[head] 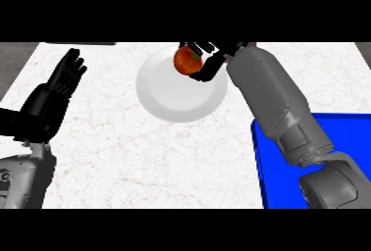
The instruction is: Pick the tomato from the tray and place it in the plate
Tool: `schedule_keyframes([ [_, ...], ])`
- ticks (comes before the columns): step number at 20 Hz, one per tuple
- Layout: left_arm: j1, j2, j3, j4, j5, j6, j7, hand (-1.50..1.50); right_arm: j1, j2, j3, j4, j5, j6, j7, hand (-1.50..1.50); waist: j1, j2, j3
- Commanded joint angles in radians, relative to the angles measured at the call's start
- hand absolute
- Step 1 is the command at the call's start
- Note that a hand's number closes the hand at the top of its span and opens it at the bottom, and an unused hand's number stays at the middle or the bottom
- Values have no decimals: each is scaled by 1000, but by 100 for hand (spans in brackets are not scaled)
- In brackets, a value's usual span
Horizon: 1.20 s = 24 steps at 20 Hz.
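Resting inside the curled black fingers of the right hand (212, 60), a red-orange tomato (186, 62) is showing over the far right part of a round white plate (170, 98). The hand is grasping the tomato. Its fingers are wrapping over the top and down the right side, and the tomato's left face is showing uncovered toward the middle of the plate. From this steep downward view it cannot be told whether the tomato is touching the plate or hanging just above it.

The plate is lying on a white marbled counter (145, 162), near the middle of its far edge. The grey right forearm (272, 93) is stretching from the lower right corner up past the plate's right rim. It is crossing over a bright blue tray (272, 176), which is lying at the counter's right side, near the plate's lower right and well apart from the tomato.

At the view's left, the left hand (54, 93) is resting open, fingers straight and pointing away, holding nothing, well apart from the plate.
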Motion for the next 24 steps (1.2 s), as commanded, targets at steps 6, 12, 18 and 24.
schedule_keyframes([
  [6, 12, -16, -9, -22, 20, -27, -3, 0, -46, 58, 109, 153, 43, -144, 40, 150, 39, 5, 0],
  [12, -73, -20, -21, 44, -8, -22, -9, 0, 9, 59, 66, 242, -53, -203, 55, -150, 66, 23, 0],
  [18, -87, -35, -39, 57, -5, -37, -16, 0, -11, 59, 7, 282, -167, -140, -20, -150, 96, 23, 0],
  [24, -56, -37, -31, 25, -10, -22, -11, 0, -49, 59, -108, 262, -305, -158, -47, -150, 76, 13, 1],
])
